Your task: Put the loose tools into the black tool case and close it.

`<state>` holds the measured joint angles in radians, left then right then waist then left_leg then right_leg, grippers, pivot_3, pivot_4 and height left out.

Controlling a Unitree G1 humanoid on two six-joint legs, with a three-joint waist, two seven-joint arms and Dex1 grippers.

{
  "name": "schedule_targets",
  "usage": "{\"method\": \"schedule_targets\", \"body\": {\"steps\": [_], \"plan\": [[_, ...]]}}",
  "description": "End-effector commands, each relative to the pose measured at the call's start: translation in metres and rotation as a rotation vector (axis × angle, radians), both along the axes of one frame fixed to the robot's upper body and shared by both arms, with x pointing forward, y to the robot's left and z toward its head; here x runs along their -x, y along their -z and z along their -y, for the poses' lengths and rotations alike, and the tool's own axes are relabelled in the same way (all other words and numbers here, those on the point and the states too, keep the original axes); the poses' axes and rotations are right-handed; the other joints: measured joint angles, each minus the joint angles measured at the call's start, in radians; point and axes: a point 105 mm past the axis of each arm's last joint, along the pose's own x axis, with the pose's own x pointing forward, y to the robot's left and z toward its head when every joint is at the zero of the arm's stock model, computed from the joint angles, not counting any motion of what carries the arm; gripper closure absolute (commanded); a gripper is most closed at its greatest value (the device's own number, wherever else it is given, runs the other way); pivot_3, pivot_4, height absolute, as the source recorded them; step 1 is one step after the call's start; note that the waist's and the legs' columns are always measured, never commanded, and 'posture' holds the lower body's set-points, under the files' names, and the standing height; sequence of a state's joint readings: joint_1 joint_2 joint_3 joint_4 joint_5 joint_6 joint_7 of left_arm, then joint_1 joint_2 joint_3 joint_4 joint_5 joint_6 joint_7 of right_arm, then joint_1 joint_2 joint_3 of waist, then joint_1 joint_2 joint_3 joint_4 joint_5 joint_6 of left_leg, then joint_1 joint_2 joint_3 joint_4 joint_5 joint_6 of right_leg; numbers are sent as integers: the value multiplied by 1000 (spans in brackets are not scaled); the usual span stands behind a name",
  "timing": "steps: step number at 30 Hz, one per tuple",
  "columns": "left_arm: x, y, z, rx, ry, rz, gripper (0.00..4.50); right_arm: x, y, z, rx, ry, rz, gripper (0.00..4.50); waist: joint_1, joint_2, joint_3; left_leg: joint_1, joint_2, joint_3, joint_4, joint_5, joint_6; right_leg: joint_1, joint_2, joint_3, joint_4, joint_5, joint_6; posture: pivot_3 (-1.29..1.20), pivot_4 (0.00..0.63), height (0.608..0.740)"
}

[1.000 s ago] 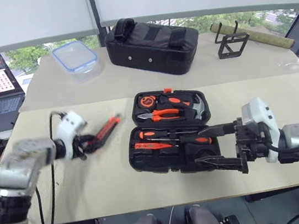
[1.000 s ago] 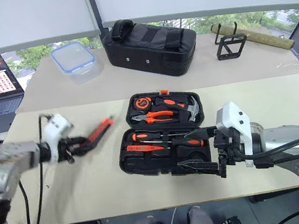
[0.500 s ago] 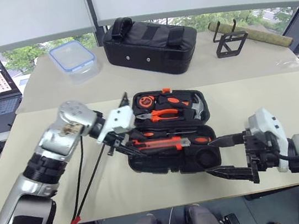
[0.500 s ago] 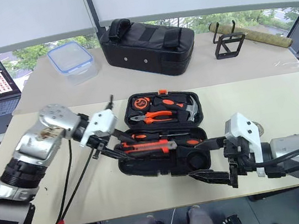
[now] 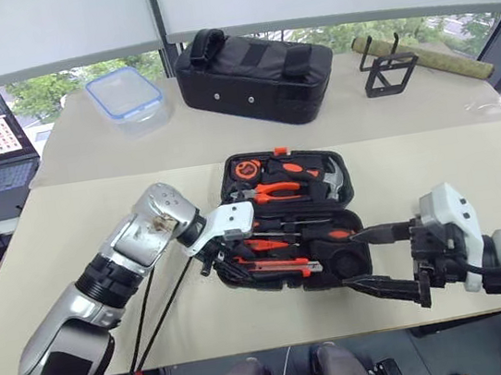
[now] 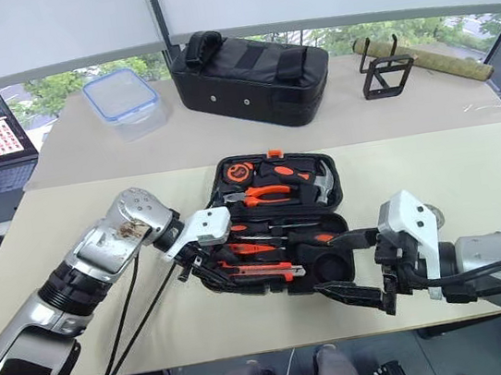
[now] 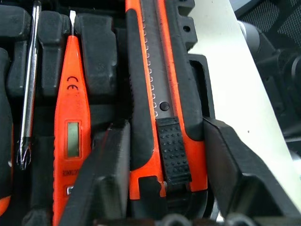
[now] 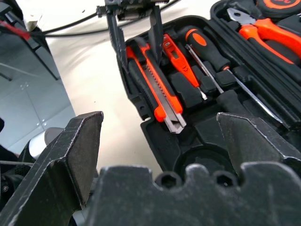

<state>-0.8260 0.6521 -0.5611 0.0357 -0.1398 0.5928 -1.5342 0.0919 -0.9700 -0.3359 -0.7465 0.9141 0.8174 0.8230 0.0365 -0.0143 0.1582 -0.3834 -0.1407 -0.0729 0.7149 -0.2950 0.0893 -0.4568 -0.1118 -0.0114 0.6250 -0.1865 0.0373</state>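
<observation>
Your left gripper (image 7: 162,155) straddles the orange-and-black utility knife (image 8: 155,89), jaws parted either side of its handle, as the knife lies in its slot along the near edge of the open flat black hard-plastic tool case (image 5: 338,177) at the tabletop's centre. Your right gripper (image 5: 386,257) waits wide open and empty by the case's near right corner. Back the left fingers straight out, so the knife stays seated.
</observation>
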Motion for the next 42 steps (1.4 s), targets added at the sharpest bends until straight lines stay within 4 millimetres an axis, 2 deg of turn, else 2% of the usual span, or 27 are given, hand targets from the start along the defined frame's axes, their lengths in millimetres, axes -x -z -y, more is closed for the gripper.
{"method": "schedule_targets", "body": {"steps": [1, 2, 4, 5, 7, 11, 12, 17, 20, 26, 29, 32, 34, 38, 42], "plan": [[-4, -21, 0, 50, 5, 44, 428, -1, -10, -2, -2, -6, 65, 0, 0, 0, 0, 0, 0, 0, 0, 0, 0, 0, 0, 0, 0, 0, 0, 0, 150, 722], [-5, -26, 1, 71, 2, 53, 45, -1, -11, -2, -3, -5, 64, 0, 0, 0, 0, 0, 0, 0, 0, 0, 0, 0, 0, 0, 0, 0, 0, 0, 150, 722], [-7, -33, 2, 107, -4, 57, 45, -1, -10, -1, -4, -4, 63, 0, 0, 0, 0, 0, 0, 0, 0, 0, 0, 0, 0, 0, 0, 0, 0, 0, 150, 722], [-6, -38, 3, 135, 1, 50, 194, -1, -10, -1, -5, -3, 62, 0, 1, 0, 0, 0, 0, 0, 0, 0, 0, 0, 0, 0, 0, 0, 0, 0, 150, 722], [-5, -45, 3, 165, 11, 44, 777, -1, -9, -1, -5, -3, 60, 0, 2, 0, 0, -1, 0, 0, 1, 0, 0, 0, 0, 0, 0, 0, 0, 0, 150, 722], [-1, -39, 1, 148, 40, 53, 2279, -2, -8, -2, -5, -3, 56, 0, 1, 0, 0, 0, 0, 0, 0, 0, 0, 0, 0, -1, 0, 0, 0, 0, 150, 722], [-1, -35, 2, 139, 41, 60, 2501, -2, -8, -2, -4, -4, 57, 0, 1, 0, 0, 0, 0, 0, 0, 0, 0, 0, 0, -1, 0, 0, 0, 0, 150, 722], [4, -18, 0, 71, 97, 61, 4472, -2, -8, -1, 1, -1, 55, 0, 2, 0, 0, 0, 0, 0, 1, 0, 0, 0, -1, 0, 0, 0, 0, 0, 150, 722], [8, 2, -6, -22, 155, 86, 4472, -2, -7, 0, 4, 8, 55, 0, 2, 0, 0, 0, 0, 0, 1, 0, 0, 0, 0, 0, 0, 0, 0, 0, 150, 722], [4, 40, -15, -153, 221, 154, 4472, 1, -1, 3, 11, 34, 34, 0, 4, 1, -2, 2, 0, 0, 0, 0, 0, 2, -1, 1, 0, 0, 0, 0, 150, 722], [-6, 44, -13, -149, 201, 210, 4472, 1, 1, 7, 24, 51, 31, 0, 7, 6, -5, 7, 0, 0, 0, 0, 0, 9, -1, 1, -2, 0, 0, 0, 150, 722], [-14, 27, -6, -71, 145, 212, 4472, -5, 0, 20, 53, 125, 64, 0, 16, 12, -8, 16, 0, -2, -2, -4, 3, 21, -1, 1, -8, 0, 1, 0, 150, 722], [-15, 10, -5, 3, 109, 202, 4472, -8, -1, 35, 80, 201, 85, 0, 20, 12, -8, 16, 0, -2, -2, -8, 9, 21, 1, 0, -10, 1, 4, 0, 150, 722], [-7, -42, -15, 233, 24, 82, 4472, -5, 1, 81, 142, 384, 58, 0, 12, 10, -7, 13, 0, -1, 0, -1, 6, 17, 5, 0, -7, 1, 4, 0, 150, 722], [-4, -67, -29, 336, -36, 51, 3386, -14, 7, 115, 175, 535, 47, 0, 1, 10, -7, 12, 0, 0, -1, -1, 6, 13, 4, -1, -2, 1, 5, 0, 150, 722]]}}
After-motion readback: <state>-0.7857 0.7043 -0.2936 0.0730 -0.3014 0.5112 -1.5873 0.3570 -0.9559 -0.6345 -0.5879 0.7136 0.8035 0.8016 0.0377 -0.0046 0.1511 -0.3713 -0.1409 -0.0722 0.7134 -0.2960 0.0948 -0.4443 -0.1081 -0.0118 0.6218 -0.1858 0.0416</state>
